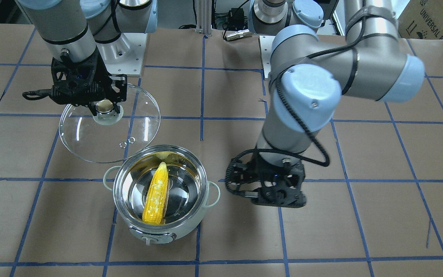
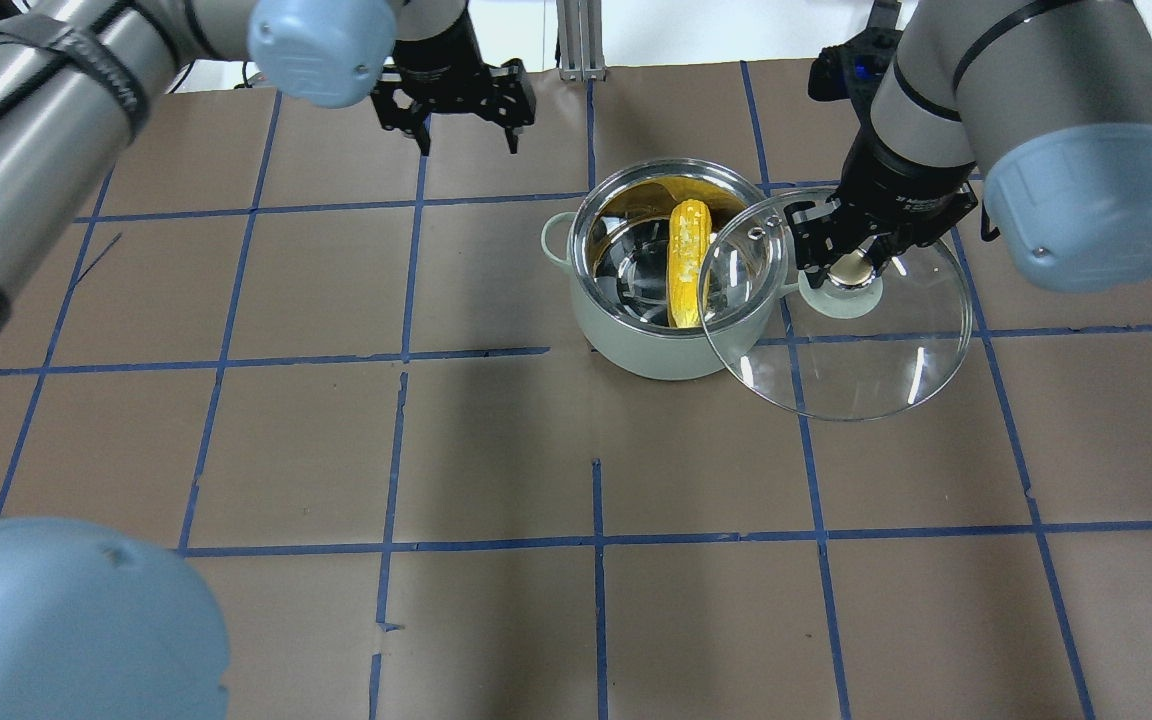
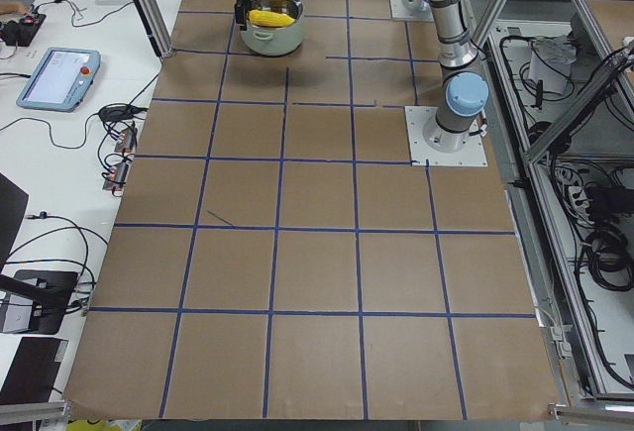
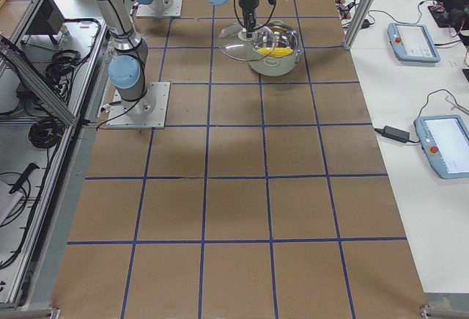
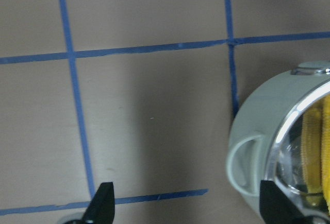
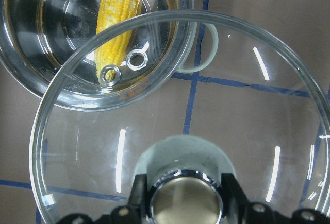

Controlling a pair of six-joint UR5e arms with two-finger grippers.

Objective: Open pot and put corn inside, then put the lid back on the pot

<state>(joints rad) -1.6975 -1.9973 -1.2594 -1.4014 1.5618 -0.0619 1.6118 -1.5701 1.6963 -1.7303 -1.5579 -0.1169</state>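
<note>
The pale mint pot (image 2: 636, 352) stands open on the table, with the yellow corn (image 2: 684, 262) lying inside on the steel bottom. They also show in the front view as pot (image 1: 206, 192) and corn (image 1: 156, 198). My right gripper (image 2: 851, 268) is shut on the metallic knob of the clear glass lid (image 2: 866, 365). It holds the lid beside the pot, its edge overlapping the pot's rim in the right wrist view, where lid (image 6: 206, 110), corn (image 6: 121, 7) and gripper (image 6: 185, 198) show. My left gripper (image 2: 469, 140) is open and empty, off to the pot's other side (image 5: 188, 206).
The table is covered in brown paper (image 2: 496, 450) with a blue tape grid. The arms' white base plates (image 1: 129, 54) sit at the robot's edge. A small metal connector (image 1: 237, 34) lies between them. Tablets (image 4: 414, 40) lie on the side bench.
</note>
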